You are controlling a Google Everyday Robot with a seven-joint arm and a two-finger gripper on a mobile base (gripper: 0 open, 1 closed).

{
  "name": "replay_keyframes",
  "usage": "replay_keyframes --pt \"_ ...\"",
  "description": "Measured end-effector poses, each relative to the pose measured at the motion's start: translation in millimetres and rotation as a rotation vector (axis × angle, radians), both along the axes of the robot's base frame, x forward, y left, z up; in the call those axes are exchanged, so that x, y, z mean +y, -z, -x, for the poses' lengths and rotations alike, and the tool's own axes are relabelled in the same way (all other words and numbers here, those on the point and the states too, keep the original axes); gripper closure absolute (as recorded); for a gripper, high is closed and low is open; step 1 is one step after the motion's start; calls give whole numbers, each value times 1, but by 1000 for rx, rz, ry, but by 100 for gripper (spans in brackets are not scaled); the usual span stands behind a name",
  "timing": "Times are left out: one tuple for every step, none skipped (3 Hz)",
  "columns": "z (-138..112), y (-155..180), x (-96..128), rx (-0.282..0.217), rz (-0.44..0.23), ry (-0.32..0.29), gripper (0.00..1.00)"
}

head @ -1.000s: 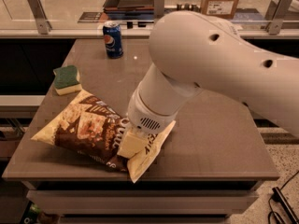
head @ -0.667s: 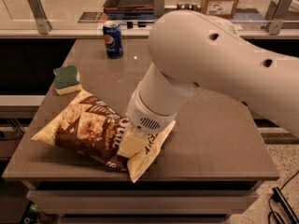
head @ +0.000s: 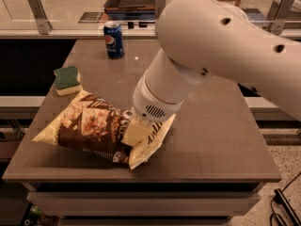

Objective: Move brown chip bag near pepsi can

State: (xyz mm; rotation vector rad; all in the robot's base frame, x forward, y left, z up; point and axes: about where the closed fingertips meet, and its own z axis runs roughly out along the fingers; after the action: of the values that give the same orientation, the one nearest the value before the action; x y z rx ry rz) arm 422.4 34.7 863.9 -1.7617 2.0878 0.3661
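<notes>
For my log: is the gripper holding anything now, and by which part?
Yes. The gripper is holding the right end of the brown chip bag.

Green-yellow sponge (head: 67, 78), left side; brown table (head: 217, 140)

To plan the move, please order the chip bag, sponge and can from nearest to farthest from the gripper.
The gripper is at the right end of the chip bag.
1. chip bag: right at the gripper, front left.
2. sponge: left edge.
3. can: far edge.
</notes>
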Motion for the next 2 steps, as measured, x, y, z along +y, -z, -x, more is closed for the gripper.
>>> replay_keyframes --pt "-19 -17 -5 -31 -30 27 100" --pt "-36 -35 -10 -59 -58 45 100"
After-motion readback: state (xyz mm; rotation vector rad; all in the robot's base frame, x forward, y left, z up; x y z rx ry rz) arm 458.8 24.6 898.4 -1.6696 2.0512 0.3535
